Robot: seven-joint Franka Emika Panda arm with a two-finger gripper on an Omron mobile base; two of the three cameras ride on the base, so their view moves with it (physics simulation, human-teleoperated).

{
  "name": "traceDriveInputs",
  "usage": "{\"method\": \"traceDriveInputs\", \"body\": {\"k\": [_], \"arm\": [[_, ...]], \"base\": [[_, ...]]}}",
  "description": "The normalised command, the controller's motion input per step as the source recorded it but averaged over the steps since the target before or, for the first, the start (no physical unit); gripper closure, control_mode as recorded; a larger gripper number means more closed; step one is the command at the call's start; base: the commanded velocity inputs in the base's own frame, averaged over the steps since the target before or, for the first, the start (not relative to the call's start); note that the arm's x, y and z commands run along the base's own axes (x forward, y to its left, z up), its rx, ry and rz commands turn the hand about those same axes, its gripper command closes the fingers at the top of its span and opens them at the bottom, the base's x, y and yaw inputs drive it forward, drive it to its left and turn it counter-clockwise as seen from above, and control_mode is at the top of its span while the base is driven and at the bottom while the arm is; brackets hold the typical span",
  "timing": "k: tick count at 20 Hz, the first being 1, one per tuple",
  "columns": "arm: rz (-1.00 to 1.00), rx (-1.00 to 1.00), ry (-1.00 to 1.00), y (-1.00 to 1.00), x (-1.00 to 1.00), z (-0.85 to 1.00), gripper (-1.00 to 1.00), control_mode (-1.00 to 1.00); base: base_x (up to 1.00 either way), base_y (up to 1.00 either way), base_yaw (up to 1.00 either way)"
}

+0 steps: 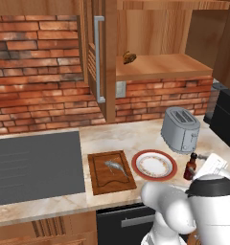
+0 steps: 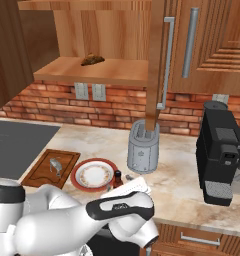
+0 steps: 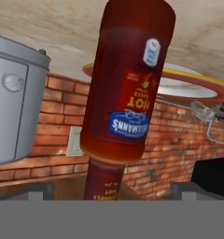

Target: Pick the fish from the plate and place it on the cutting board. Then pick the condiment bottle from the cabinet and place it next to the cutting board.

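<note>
1. Simulated kitchen with a red brick wall (image 1: 35, 72) behind a marble tabletop (image 1: 112, 136).
2. Dark brown cutting board (image 1: 100, 179) lying flat on the tabletop, with the small silver-grey fish (image 1: 116, 166) resting on its upper half.
3. At 3 o'clock of the board and just beside it, a round plate (image 1: 154, 165) with a red-orange rim.
4. At 3 o'clock of the plate, a red-brown hot sauce bottle (image 1: 190, 166) with a black cap, standing upright on the tabletop; at 6 o'clock of a grey toaster (image 1: 180, 129), near it.
5. White robot hand reaching in close at 3 o'clock of the bottle.
6. In the hand view, rolled upside down: bottle body and "HOT" label seen very close, with the two dark fingers (image 3: 38, 191) spread wide to either side at the bottom edge, clear of the bottle and pinching nothing.
7. At 9 o'clock of the board, a large flat grey stovetop (image 1: 35, 165).
8. Above, an open light-brown wall cabinet (image 1: 165, 67) with a long silver bar handle (image 1: 97, 60) on its door; a small brown roundish lump (image 1: 129, 57) sitting on the shelf.
9. In the right base view, a black coffee machine (image 2: 221, 157) at 3 o'clock of the toaster, well apart.
</note>
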Motion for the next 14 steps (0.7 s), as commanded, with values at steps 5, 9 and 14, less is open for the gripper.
{"method": "traceDriveInputs", "body": {"k": [5,9,14], "arm": [[0.0,0.0,-0.04,0.0,-0.18,0.0,-1.0,-1.0],[0.0,0.0,-0.04,0.0,-0.2,0.0,-1.0,-1.0],[0.0,0.0,-0.01,-0.03,-0.26,0.02,-1.0,-1.0]], "base": [[0.0,0.0,0.0],[0.0,0.0,0.0],[0.0,0.0,0.0]]}}
